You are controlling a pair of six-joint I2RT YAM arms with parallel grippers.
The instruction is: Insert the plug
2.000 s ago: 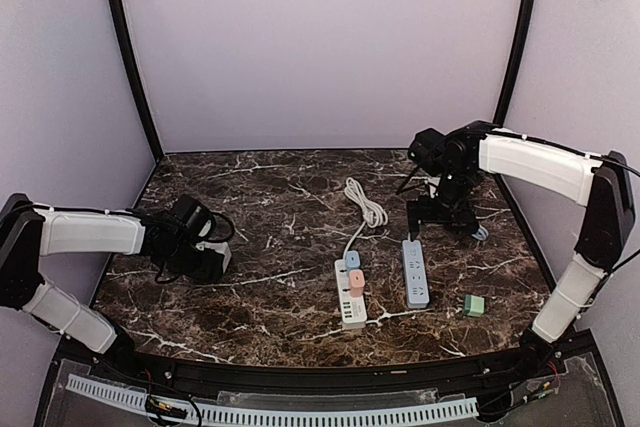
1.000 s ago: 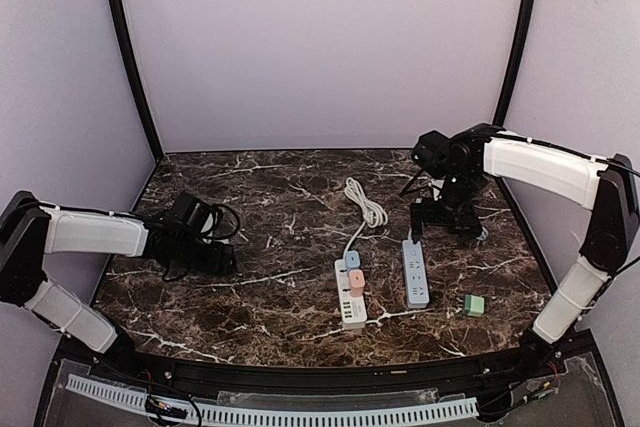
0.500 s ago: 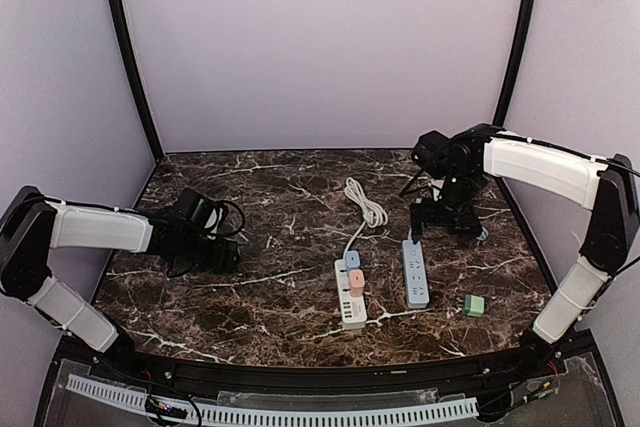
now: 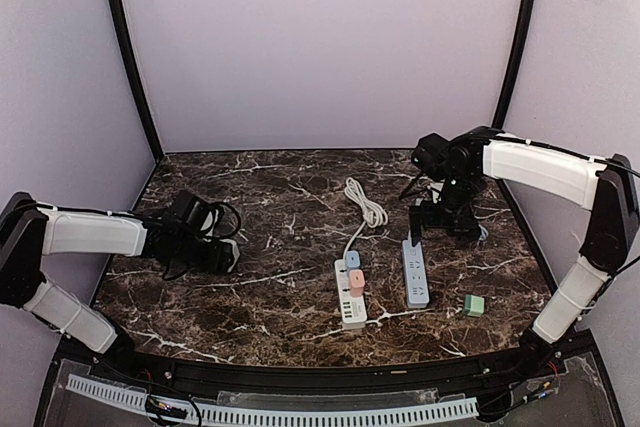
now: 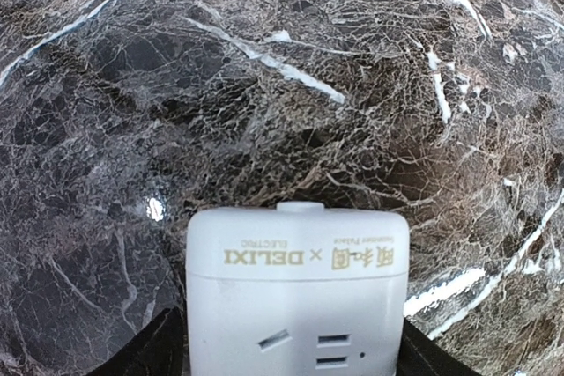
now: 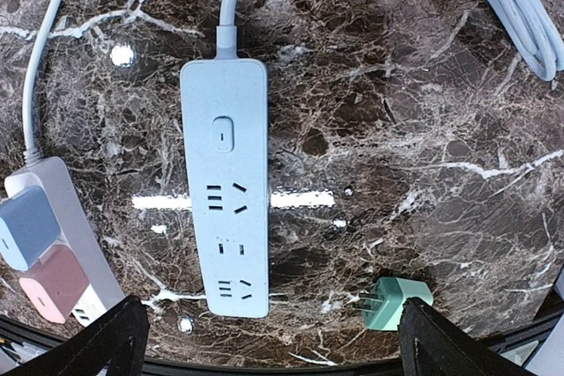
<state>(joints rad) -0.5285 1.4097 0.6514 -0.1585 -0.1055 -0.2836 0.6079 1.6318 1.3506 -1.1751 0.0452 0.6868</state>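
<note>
Jaws of the left gripper (image 4: 228, 253) are seen on either side of a white DELIXI socket adapter (image 5: 297, 301), close by its flanks; whether it is clamped cannot be told. Jaws of the right gripper (image 4: 441, 219) are spread wide with nothing between them, near the cord end of a blue-grey power strip (image 6: 225, 187) on the marble table (image 4: 280, 297). A green plug (image 6: 395, 303) is found lying just right of that strip's other end, prongs turned toward it, not touching. A white power strip (image 6: 66, 195), carrying a blue plug (image 6: 26, 226) and a pink plug (image 6: 55, 277), is laid just left of the blue-grey one. The adapter is located well to the left of it.
</note>
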